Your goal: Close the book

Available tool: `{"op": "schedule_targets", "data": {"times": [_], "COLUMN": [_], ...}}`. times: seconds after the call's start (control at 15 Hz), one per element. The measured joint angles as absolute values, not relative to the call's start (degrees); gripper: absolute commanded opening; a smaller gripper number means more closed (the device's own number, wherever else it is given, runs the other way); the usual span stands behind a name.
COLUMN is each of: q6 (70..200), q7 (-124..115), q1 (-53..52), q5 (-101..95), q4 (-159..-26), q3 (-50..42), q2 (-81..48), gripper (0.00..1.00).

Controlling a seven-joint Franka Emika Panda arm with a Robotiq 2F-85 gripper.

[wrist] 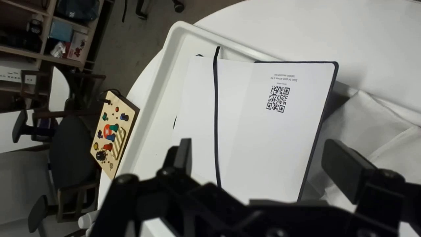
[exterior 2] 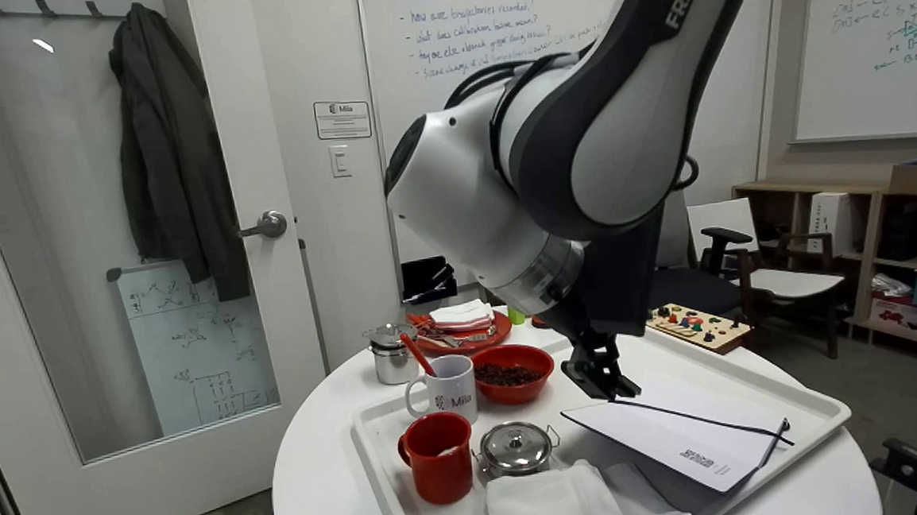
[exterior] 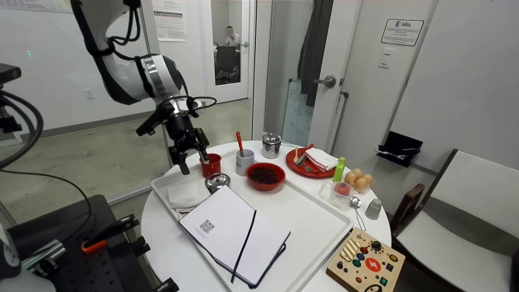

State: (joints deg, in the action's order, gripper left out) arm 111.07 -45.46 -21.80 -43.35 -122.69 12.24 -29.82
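Note:
The book lies open on the tray, white pages up, in both exterior views and in the wrist view. A QR code is printed on one page. A thin dark strap runs across the pages, and the dark cover shows only as a thin edge. One edge of the book looks raised above the tray. My gripper is open and empty, its fingers wide apart, in both exterior views and in the wrist view. It hangs above the tray, apart from the book.
The white tray also holds a folded white cloth, a lidded steel pot, a red mug, a white mug and a red bowl. A wooden board with colourful pieces lies beside the tray.

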Motion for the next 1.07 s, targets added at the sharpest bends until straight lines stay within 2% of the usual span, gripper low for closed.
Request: {"op": "schedule_targets", "data": {"times": [1.07], "q6": [108.7], "q7": [-46.3], "q1": [-25.49], "q5": [-42.97], "q4": [-105.7], "q3": [6.65], "q2": [-49.59], "gripper": [1.0]}}
